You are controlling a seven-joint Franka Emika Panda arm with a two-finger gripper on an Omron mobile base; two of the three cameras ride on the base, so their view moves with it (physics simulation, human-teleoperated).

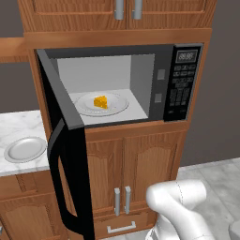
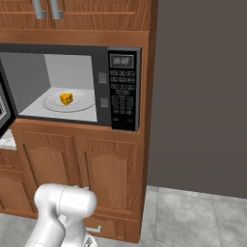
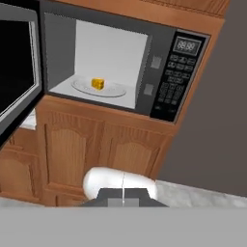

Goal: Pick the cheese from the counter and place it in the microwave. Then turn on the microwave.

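The cheese (image 1: pixel 100 101), a small orange-yellow wedge, lies on a round glass plate (image 1: pixel 119 106) inside the microwave (image 1: pixel 185 79). It shows again in the right base view as the cheese (image 2: pixel 66 99) and in the hand view as the cheese (image 3: pixel 98 83). The microwave door (image 1: pixel 70 178) hangs wide open to the left. My gripper (image 3: pixel 123 198) is drawn well back from the microwave, low in front of the cabinets. Its dark fingertips meet at the middle with nothing between them.
A round grey plate (image 1: pixel 26 149) rests on the white marble counter (image 1: pixel 18 124) left of the open door. The button panel (image 1: pixel 183 89) with its display is on the microwave's right side. Wooden cabinet doors (image 1: pixel 136 168) stand below, with grey floor (image 2: pixel 193 212) to the right.
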